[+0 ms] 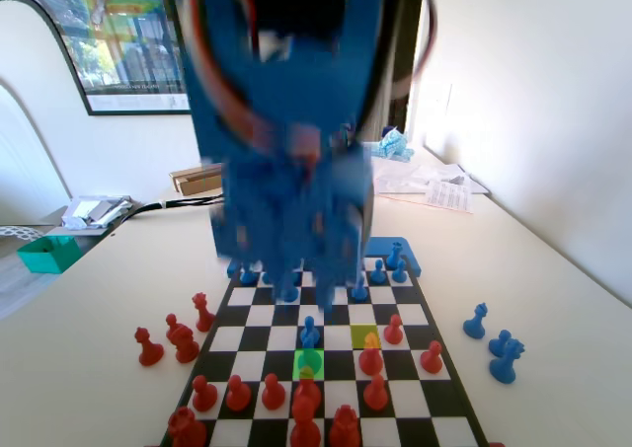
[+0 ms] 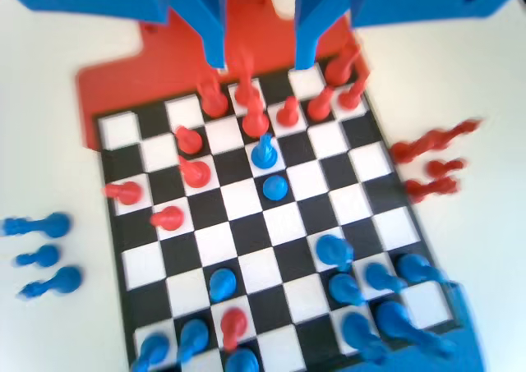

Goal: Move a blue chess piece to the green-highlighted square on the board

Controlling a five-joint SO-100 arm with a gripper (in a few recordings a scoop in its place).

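On the board a bright green square lies in the middle files near the red side. A small blue pawn stands on it, tinted green; in the wrist view the same pawn sits just before a red piece. One square behind it stands a second blue pawn. My gripper hangs high over the board's red end, nearly closed, with nothing between its jaws. In the fixed view the blue arm is a large blur above the blue back rows.
A lime square lies empty just behind a red piece. Captured red pieces stand off the board's left side in the fixed view, and blue pieces off its right. A teal box and papers lie further back.
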